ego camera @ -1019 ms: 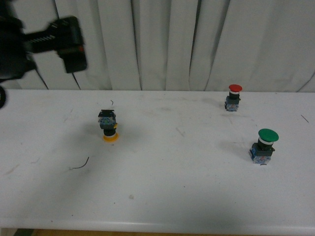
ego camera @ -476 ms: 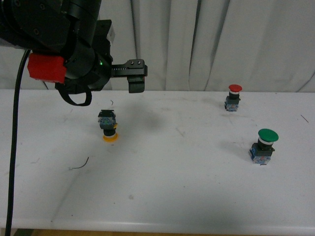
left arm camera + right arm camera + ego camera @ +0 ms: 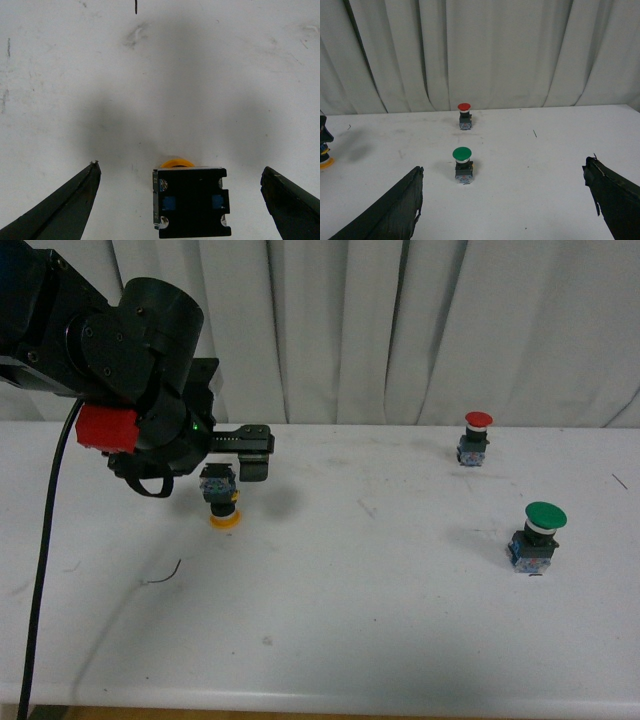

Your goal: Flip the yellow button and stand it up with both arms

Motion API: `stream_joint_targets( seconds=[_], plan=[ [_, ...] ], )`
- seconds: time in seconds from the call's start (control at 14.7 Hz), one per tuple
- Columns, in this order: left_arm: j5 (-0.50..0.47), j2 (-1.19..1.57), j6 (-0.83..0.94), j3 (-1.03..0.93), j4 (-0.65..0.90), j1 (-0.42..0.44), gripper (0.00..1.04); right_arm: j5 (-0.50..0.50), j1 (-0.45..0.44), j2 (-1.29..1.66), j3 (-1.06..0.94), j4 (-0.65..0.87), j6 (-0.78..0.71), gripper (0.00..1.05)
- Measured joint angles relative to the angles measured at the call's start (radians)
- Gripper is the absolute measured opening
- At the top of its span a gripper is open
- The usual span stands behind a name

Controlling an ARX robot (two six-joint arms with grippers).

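Observation:
The yellow button stands upside down on the white table, its yellow cap on the surface and its black-blue block on top. My left gripper hangs just over it, open. In the left wrist view the block sits between the two spread fingers without touching either, and my left gripper holds nothing. My right gripper is open and empty above bare table, out of the front view. The cap's edge shows at the right wrist view's border.
A red-capped button stands upright at the back right, and a green-capped button stands upright nearer on the right. Both appear in the right wrist view, red and green. A white curtain hangs behind the table.
My left arm has swung in from the upper left and come down, so its open gripper now sits around the upside-down yellow button. The buttons have not moved.

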Motion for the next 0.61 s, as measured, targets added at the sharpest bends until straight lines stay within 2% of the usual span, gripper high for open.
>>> stream_joint_targets(
  seconds=[0.14, 0.34, 0.41, 0.61],
  plan=[
    [-0.005, 0.005, 0.047, 0.000, 0.001, -0.003, 0.98, 0.000, 0.000, 0.000, 0.000, 0.000, 0.000, 0.98],
    [0.008, 0.007, 0.051, 0.000, -0.026, -0.003, 0.58, 0.000, 0.000, 0.000, 0.000, 0.000, 0.000, 0.98],
    [0.008, 0.007, 0.051, 0.000, -0.026, -0.003, 0.51, 0.000, 0.000, 0.000, 0.000, 0.000, 0.000, 0.98],
    [0.011, 0.007, 0.050, 0.000, -0.027, -0.003, 0.42, 0.000, 0.000, 0.000, 0.000, 0.000, 0.000, 0.98]
  ],
)
